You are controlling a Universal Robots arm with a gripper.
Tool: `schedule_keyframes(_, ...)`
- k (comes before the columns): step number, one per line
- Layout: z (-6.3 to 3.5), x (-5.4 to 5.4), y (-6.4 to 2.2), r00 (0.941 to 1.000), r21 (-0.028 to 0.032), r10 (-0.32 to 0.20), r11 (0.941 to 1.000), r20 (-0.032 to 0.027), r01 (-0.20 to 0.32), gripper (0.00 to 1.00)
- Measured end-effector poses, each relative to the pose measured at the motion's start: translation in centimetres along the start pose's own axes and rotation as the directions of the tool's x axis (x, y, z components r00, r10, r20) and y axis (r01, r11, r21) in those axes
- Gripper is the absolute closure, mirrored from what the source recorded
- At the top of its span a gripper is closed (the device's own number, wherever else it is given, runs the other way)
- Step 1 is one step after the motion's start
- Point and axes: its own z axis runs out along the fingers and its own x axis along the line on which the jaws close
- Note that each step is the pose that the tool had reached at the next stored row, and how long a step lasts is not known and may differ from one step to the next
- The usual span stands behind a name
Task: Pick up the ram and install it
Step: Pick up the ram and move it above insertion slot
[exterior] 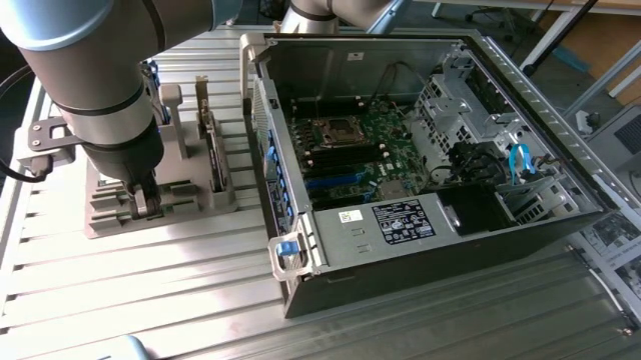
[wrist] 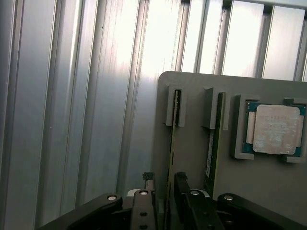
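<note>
Early days: the gripper (wrist: 165,179) hangs over the grey holder (wrist: 249,187), fingers (wrist: 181,181) spread either side of the ram (wrist: 172,139) standing in the slot nearest the holder's edge, nothing pinched yet, with lift and install into the open computer case (exterior: 451,255) all undone.

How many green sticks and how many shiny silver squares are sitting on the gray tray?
On the gray tray:
Green memory sticks: 2
Silver square chips: 1
Total: 3
</note>
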Motion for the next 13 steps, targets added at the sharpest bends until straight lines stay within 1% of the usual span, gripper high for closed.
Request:
schedule_keyframes(1,0.0,0.0,0.0,1.0,0.0,0.0,1.0,0.0,0.0,0.71)
schedule_keyframes(3,0.0,0.0,0.0,1.0,0.0001,0.0,1.0,0.0001,0.0,0.84)
schedule_keyframes(4,0.0,0.0,0.0,1.0,0.0001,0.0,1.0,0.0,0.0,0.84)
schedule_keyframes(5,0.0,0.0,0.0,1.0,0.0,0.0,1.0,0.0,0.0,0.87)
schedule_keyframes(13,0.0,0.0,0.0,1.0,0.0001,0.0,1.0,0.0001,0.0,0.87)
